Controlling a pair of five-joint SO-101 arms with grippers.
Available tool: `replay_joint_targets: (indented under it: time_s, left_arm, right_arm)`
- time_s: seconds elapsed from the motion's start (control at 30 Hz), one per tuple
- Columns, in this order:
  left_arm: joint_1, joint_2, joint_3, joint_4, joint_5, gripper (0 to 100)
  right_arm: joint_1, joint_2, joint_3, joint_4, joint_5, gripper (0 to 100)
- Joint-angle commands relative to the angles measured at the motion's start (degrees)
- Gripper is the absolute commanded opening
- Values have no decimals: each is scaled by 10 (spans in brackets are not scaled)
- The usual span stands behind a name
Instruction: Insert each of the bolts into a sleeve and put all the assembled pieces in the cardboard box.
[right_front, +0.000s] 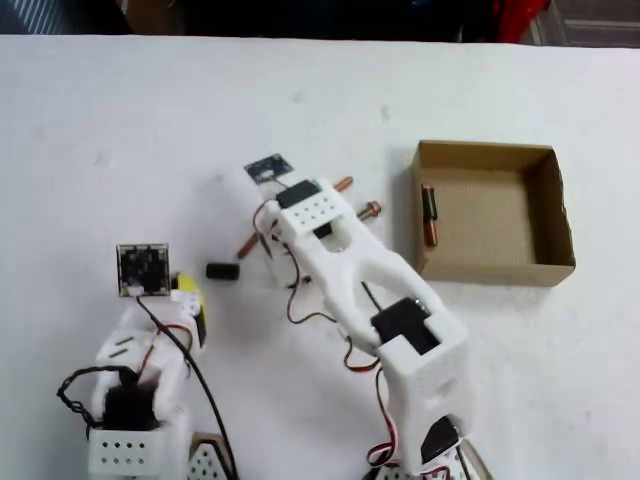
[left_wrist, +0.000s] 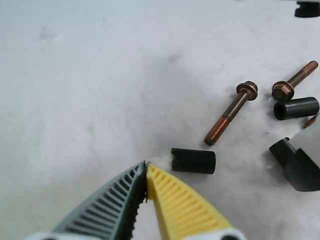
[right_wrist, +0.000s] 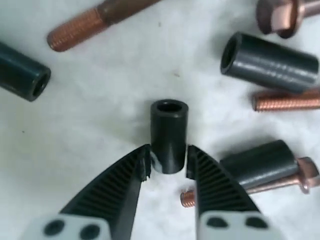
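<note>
Metal like this sleeve (right_wrist: 169, 132), pinched at its near end by your right gripper's (right_wrist: 168, 159) jaws among bolts (right_wrist: 285, 100) on the counter (right_front: 150, 120) left of the cardboard box (right_front: 500, 268), looks stiff and probably slippery, so grip mid-length, while your left gripper's (left_wrist: 146, 172) jaws sit closed, empty.

left gripper (left_wrist: 146, 167) low, fingers closed tip to tip. right gripper (right_wrist: 168, 161) pointing down, fingers parted, apparently pinching an upright sleeve (right_wrist: 169, 132).
</note>
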Motion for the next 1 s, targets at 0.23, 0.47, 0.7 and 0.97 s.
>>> replay_joint_targets:
  time_s: [0.23,0.47,0.7,0.97]
  left_arm:
    - [-4,-4,-1,-18,-4,23]
    - [-4,-4,-1,-18,-4,23]
    - [-4,-4,-1,-18,-4,23]
    - [-4,-4,-1,-18,-4,23]
  right_arm:
    - [-8,-33,-63,3,8,122]
    - [-19,-15,-74,2,5,121]
    - [-12,74,-126,10,6,119]
    - [-15,90,-162,33,7,11]
